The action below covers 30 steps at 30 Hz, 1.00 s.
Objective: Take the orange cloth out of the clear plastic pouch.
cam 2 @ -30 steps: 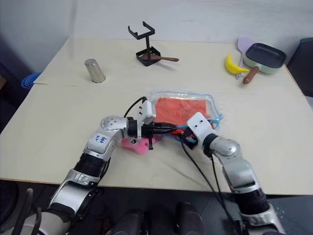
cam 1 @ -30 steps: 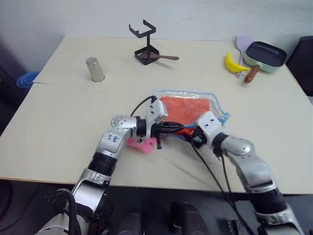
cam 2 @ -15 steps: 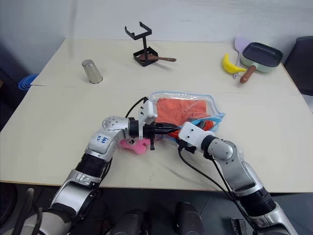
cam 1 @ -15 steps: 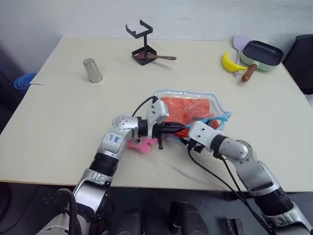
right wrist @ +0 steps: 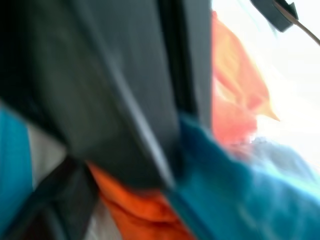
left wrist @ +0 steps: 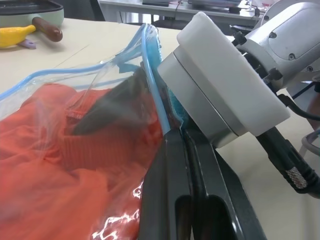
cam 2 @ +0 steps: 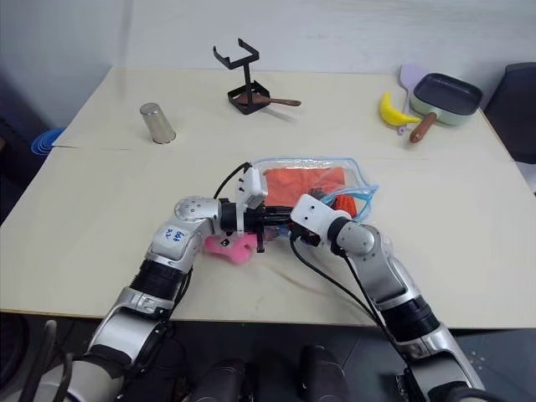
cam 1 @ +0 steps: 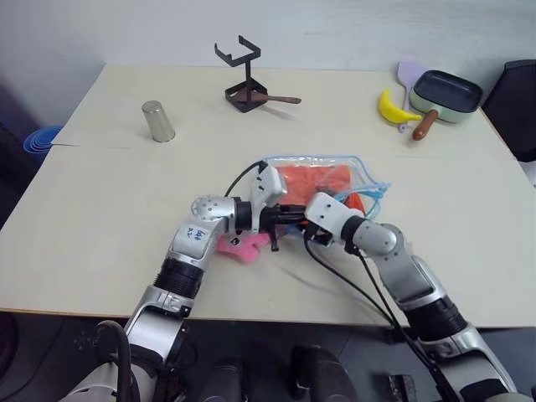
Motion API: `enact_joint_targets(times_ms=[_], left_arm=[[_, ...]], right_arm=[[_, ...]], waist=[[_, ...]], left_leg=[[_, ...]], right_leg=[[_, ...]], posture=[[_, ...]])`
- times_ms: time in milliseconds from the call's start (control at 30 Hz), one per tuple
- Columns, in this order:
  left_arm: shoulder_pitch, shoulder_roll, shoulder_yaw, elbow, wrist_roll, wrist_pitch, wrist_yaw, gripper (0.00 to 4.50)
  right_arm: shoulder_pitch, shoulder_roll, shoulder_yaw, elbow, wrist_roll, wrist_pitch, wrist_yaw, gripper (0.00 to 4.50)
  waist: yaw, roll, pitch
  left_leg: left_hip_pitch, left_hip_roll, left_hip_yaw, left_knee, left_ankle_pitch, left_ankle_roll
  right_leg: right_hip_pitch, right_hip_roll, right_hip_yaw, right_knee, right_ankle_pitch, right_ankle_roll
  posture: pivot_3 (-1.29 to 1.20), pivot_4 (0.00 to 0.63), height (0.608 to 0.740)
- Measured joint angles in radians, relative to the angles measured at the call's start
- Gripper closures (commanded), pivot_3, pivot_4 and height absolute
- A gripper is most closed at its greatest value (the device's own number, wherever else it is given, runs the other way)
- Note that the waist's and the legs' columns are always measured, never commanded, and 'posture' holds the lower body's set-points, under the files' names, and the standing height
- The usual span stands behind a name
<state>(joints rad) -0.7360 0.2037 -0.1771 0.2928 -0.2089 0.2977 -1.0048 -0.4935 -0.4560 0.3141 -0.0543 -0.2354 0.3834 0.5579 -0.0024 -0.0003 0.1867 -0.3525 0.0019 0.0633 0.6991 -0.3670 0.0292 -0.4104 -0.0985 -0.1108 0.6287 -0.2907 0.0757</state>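
My two claws meet at the pouch mouth

My left claw (left wrist: 175, 145), level, is pressed together on the clear plastic pouch (cam 1: 356, 172) at its blue zipper edge; the crumpled orange cloth (cam 1: 314, 180) lies inside, just beyond. I cannot tell my right claw's (cam 1: 308, 219) spread.

I see the clear plastic pouch (cam 1: 322, 180) lying mid-table (cam 1: 100, 209) with the orange cloth (cam 1: 314, 177) inside it. The plush toy (cam 1: 243, 246) lies just left of the pouch's near corner. Far left stands a metal cup (cam 1: 157, 120); behind the pouch, a wire stand (cam 1: 243, 75). At the far right, a banana (cam 1: 392, 107) lies beside a pan (cam 1: 448, 90).
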Motion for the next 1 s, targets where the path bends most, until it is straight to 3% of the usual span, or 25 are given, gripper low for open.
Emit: enact_joint_targets(times_ms=[333,600,1000], left_arm=[[0.0,0.0,0.013,0.002,-0.004,0.0,0.013,4.5],[0.0,-0.005,0.024,-0.01,-0.036,0.027,0.056,4.5],[0.003,-0.025,0.06,-0.019,-0.063,0.098,0.147,4.5]], right_arm=[[0.014,-0.029,-0.001,-0.001,-0.003,0.005,0.017,4.45],[0.056,-0.136,-0.06,-0.03,0.047,-0.058,0.096,4.48],[0.265,-0.286,-0.35,-0.257,0.522,-0.012,0.449,4.48]], waist=[[0.003,0.0,0.0],[0.006,0.0,0.0],[0.026,0.0,0.0]], left_leg=[[0.0,-0.001,0.0,0.0,0.0,0.0],[-0.001,-0.001,-0.001,0.0,0.0,0.0],[-0.002,-0.001,-0.002,-0.001,0.0,0.0]], right_leg=[[0.0,-0.001,0.0,0.0,0.0,0.0],[0.0,-0.001,-0.001,-0.001,0.0,0.0],[0.0,-0.001,-0.002,-0.002,0.0,0.0]], posture=[[0.0,0.15,0.74],[0.0,0.15,0.74],[0.0,0.15,0.74]])
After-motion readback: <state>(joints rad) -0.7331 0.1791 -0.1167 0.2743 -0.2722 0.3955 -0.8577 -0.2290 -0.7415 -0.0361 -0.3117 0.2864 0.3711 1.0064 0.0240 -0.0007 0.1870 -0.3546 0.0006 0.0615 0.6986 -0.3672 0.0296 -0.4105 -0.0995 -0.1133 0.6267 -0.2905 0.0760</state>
